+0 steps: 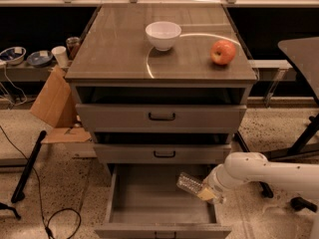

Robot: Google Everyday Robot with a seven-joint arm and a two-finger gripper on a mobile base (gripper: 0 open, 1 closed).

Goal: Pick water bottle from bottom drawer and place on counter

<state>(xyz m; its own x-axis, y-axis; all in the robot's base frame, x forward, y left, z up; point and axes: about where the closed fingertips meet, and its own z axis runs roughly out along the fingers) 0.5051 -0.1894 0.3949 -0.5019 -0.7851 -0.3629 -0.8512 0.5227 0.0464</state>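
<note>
The water bottle (189,183), clear and ribbed, hangs tilted over the right side of the open bottom drawer (149,199). Its free end points up and to the left. My gripper (206,193) is shut on its lower end, at the tip of the white arm that reaches in from the right. The bottle is off the drawer floor, which lies bare beneath it. The counter (114,46) is the cabinet's glossy brown-grey top, far above the gripper, with a pale arc across it.
A white bowl (163,35) and a red apple (223,52) stand on the counter. The two upper drawers (162,116) are slightly pulled out above the gripper. A cardboard piece (52,101) and cables lie on the floor at left, a dark table (301,51) at right.
</note>
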